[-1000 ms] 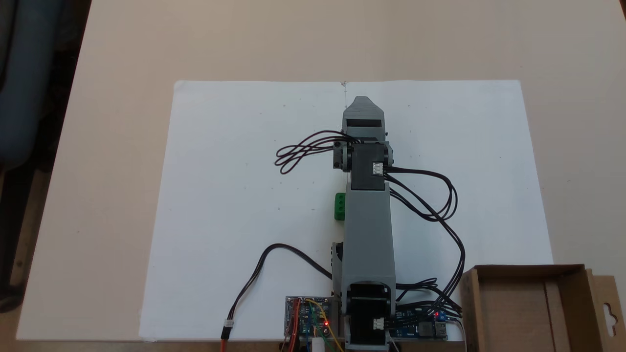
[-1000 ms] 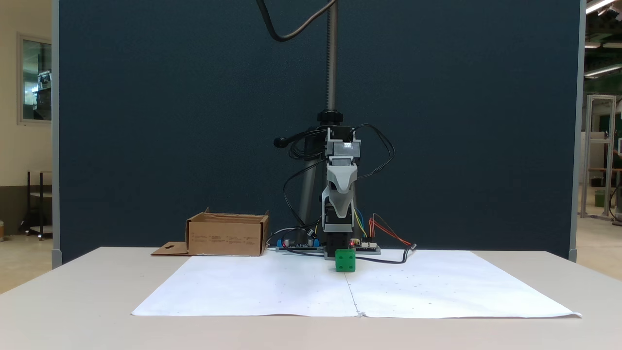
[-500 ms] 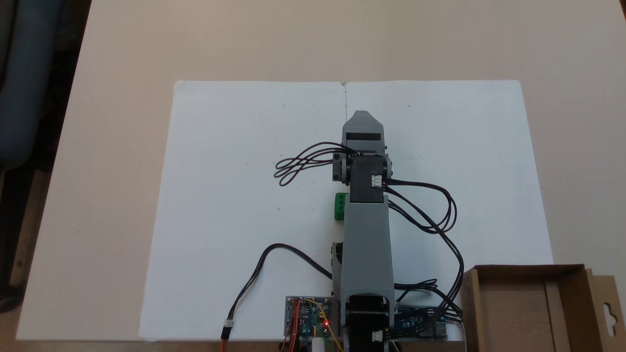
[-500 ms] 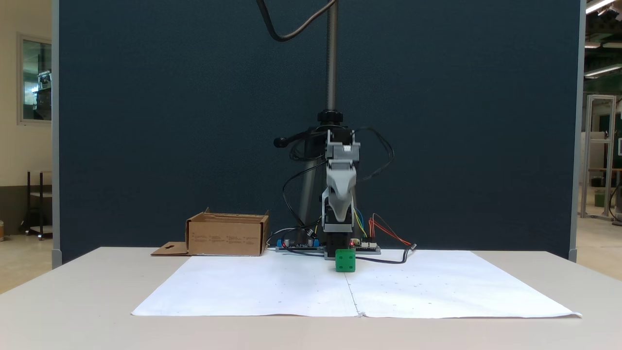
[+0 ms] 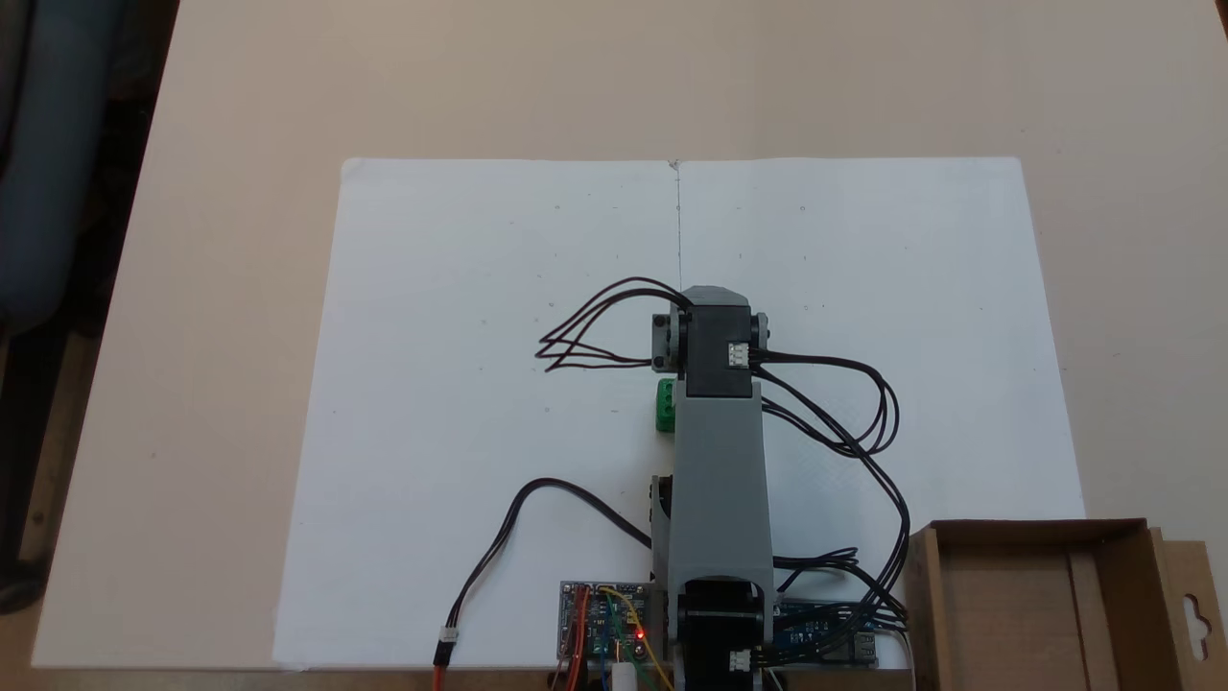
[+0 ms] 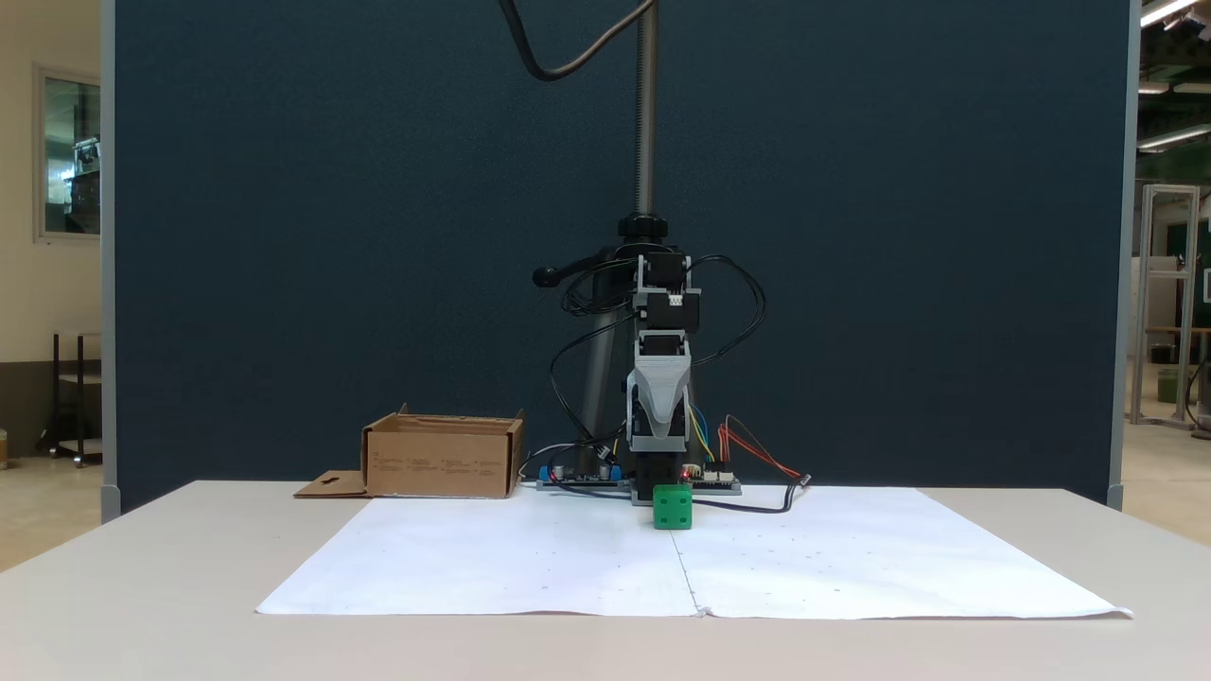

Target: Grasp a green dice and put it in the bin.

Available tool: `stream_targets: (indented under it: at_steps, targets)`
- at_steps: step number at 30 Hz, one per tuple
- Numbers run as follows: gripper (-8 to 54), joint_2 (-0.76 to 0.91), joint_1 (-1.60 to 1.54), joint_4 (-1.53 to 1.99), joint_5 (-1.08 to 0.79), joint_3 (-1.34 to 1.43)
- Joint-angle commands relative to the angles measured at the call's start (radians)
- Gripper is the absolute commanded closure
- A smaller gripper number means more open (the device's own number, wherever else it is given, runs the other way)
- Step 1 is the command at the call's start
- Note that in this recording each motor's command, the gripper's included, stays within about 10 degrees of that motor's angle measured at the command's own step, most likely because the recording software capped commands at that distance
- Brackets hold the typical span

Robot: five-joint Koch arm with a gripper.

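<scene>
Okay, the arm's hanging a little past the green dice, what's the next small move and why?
Probably move the gripper back and down toward the dice. It points down and hangs a little past the dice, which sits untouched on the paper. Whether the jaws are open cannot be told, so open them on the way. The bin comes later.
</scene>
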Motion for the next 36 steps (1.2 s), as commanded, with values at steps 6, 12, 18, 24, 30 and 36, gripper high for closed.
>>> stream_targets:
  at_steps: [6, 12, 18, 24, 30, 36]
  targets:
    - [-3.4, 0.114, -0.008, 0.069, 0.072, -0.015]
    - [-4.8, 0.114, -0.008, 0.061, 0.078, -0.015]
    - [-4.8, 0.112, -0.006, 0.006, 0.077, 0.002]
    - [-8.0, 0.104, -0.006, 0.043, 0.063, 0.002]
    - [-8.1, 0.098, -0.026, 0.147, 0.067, 0.002]
    - [-8.1, 0.072, -0.058, 0.249, 0.074, 0.002]
